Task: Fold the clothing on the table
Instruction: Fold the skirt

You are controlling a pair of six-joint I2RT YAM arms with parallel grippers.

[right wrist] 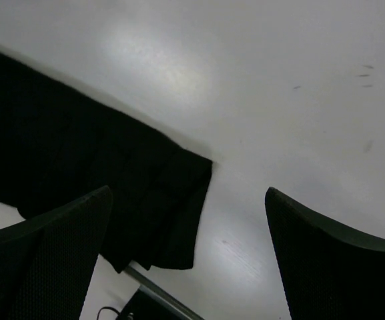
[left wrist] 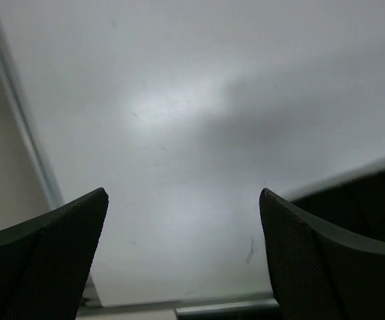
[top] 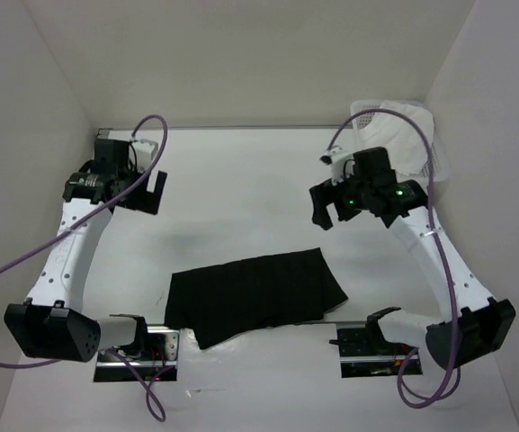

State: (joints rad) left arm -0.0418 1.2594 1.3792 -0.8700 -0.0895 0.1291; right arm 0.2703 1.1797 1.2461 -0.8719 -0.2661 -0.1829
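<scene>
While both grippers hang open and empty above the table (top: 241, 180), one black skirt (top: 255, 292) lies flat by the near edge, between the two arm bases. Its long axis runs left to right, with the right end tilted a little toward the far side. Which end is the waistband I cannot tell. Its near left corner laps over the rail (right wrist: 155, 292). The left gripper (top: 154, 192), jaws wide, is at the far left, well apart from the skirt. The right gripper (top: 324, 207), equally wide, is beyond the skirt's right end. One basket (top: 434, 162) in the far right corner holds one white cloth (top: 403, 126).
</scene>
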